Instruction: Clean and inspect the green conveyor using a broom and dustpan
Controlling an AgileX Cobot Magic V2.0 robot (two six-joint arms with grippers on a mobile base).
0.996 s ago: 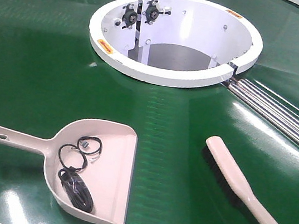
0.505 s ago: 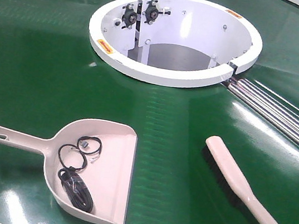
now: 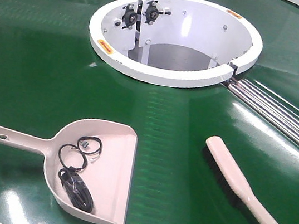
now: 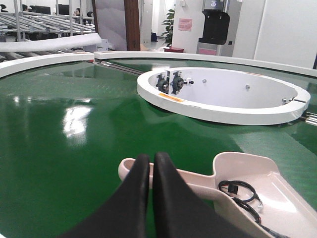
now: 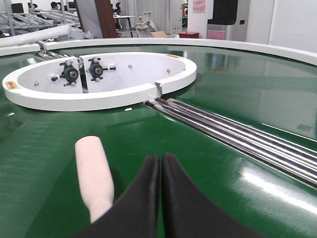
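Two sets of fingers, left [image 4: 151, 163] and right [image 5: 160, 166], are pressed together and empty, each nearest its tool: the dustpan [image 3: 95, 171] handle is laid crosswise before the left, the broom [image 3: 249, 197] lengthwise beside the right, near the green conveyor [image 3: 33, 61] front edge.

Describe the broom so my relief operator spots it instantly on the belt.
Start at the big white ring opening in the green conveyor. Nearer the camera and right of it lies the broom, narrow, beige-pink, dark-bristled, with a slotted handle end. The dustpan to its left is a wide scoop holding black cable.
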